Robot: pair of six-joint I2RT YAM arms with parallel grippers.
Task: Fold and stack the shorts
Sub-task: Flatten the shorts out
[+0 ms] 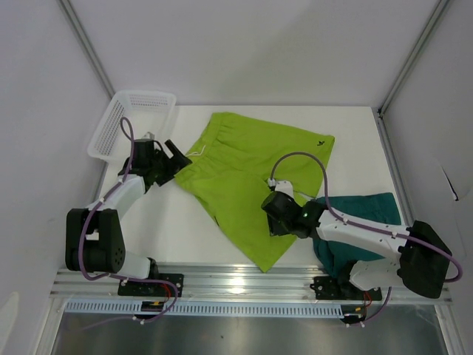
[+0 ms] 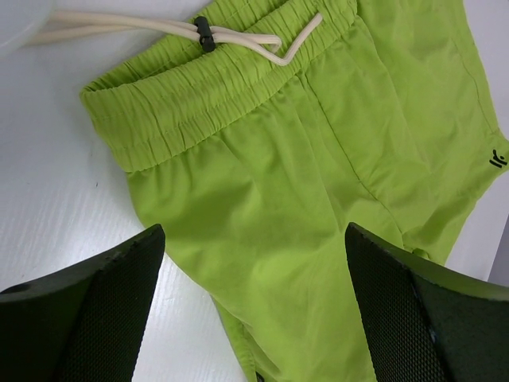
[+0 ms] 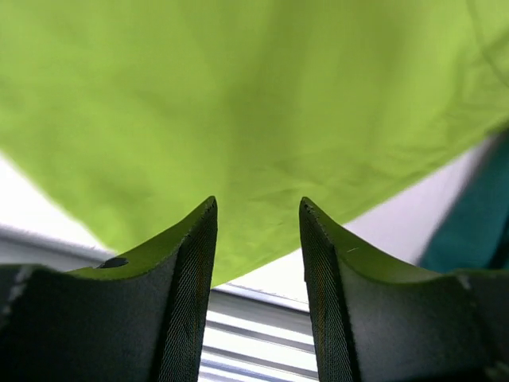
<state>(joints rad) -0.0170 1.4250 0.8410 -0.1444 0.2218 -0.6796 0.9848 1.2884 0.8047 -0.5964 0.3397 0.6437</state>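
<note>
**Jaws open on both arms, lime shorts not yet folded**

The left jaws stand wide apart and hold nothing; they hang above the waistband of the lime shorts (image 1: pixel 247 174), near the far left part of the tabletop (image 1: pixel 185 229). The right jaws are apart by a narrower gap, and nothing is seen between them; they sit low over one leg of the same pair, close to the near edge.

The lime shorts lie spread flat across the middle of the tabletop, with the waistband toward the far left and one leg reaching almost to the near edge. The teal shorts (image 1: pixel 362 211) lie at the near right corner, partly under the right arm. I cannot tell if they are already folded.

In my judgement several things can go wrong:
- The right jaws may close on the top layer only, so the fold comes out crooked
- If one arm pulls more than the other, the whole pair may slide instead of folding
- The pale drawstring (image 2: pixel 159 28) lies loose beyond the waistband and may catch in the left jaws
- The right arm is so near the teal shorts that it may drag them

Count: two pairs of shorts, one lime and one teal; one white basket (image 1: pixel 118 122), at the far left corner; two arms
</note>
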